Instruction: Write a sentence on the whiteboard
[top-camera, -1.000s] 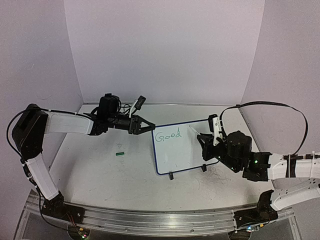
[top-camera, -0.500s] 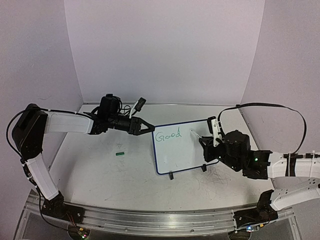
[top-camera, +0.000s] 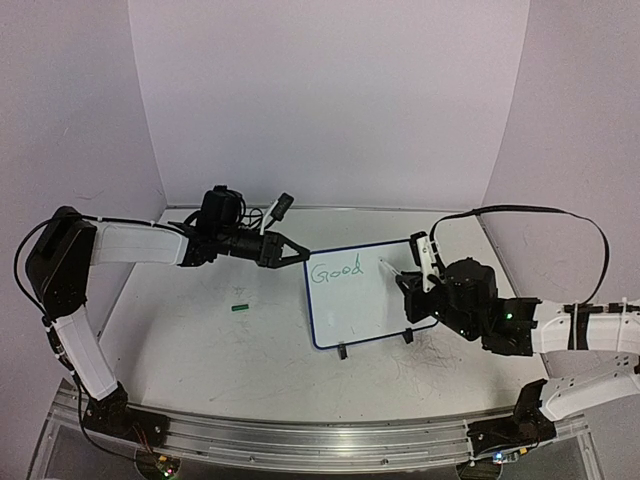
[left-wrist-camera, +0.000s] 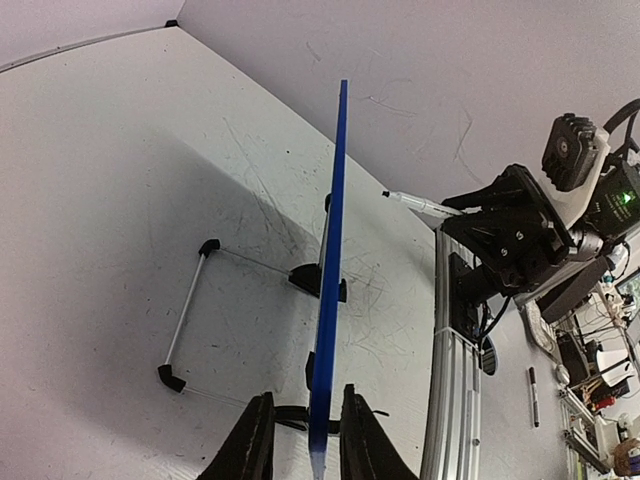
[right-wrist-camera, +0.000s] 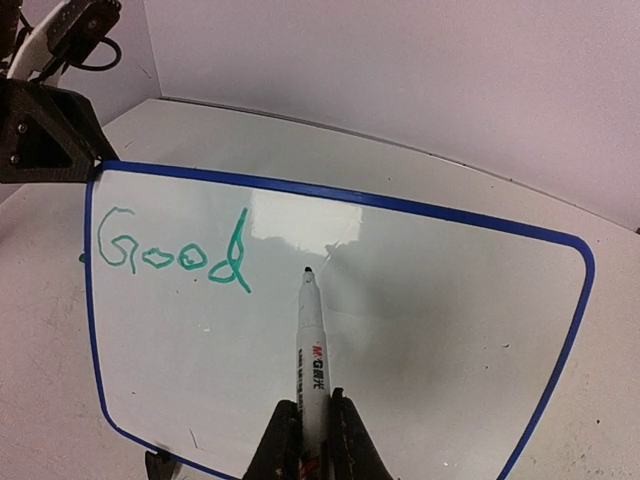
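A: How far along is the writing?

B: Only 1 word of the sentence (right-wrist-camera: 175, 255) is on the whiteboard (top-camera: 365, 315): "Good", in green, near the board's upper-left corner. The rest of the face is bare, so I judge the task barely begun, with word 2 next.

A: And the board itself?

B: It is propped at a tilt on its 2 clip feet (top-camera: 342, 351) on the table (top-camera: 200, 350). The left gripper (left-wrist-camera: 308, 415) is closed narrow on the frame at the board's upper-left corner, the blue edge pinched between its 2 fingers.

A: The right gripper?

B: The right gripper (right-wrist-camera: 312, 415) is clamped on a marker (right-wrist-camera: 313, 345), barrel pointing at the board's face. The tip sits just right of the "d". The left wrist view shows a small gap between tip and board, so I take the pen as lifted between words.

A: What does the next move call for?

B: Carry the tip a little further right of "Good" to leave a word space, then press lightly to start the next letter. The left hold needs to be firm, or the board could tip.

A: Anything else?

B: A small green piece (top-camera: 239, 308) lies left of the board, well apart. I cannot tell what it is.
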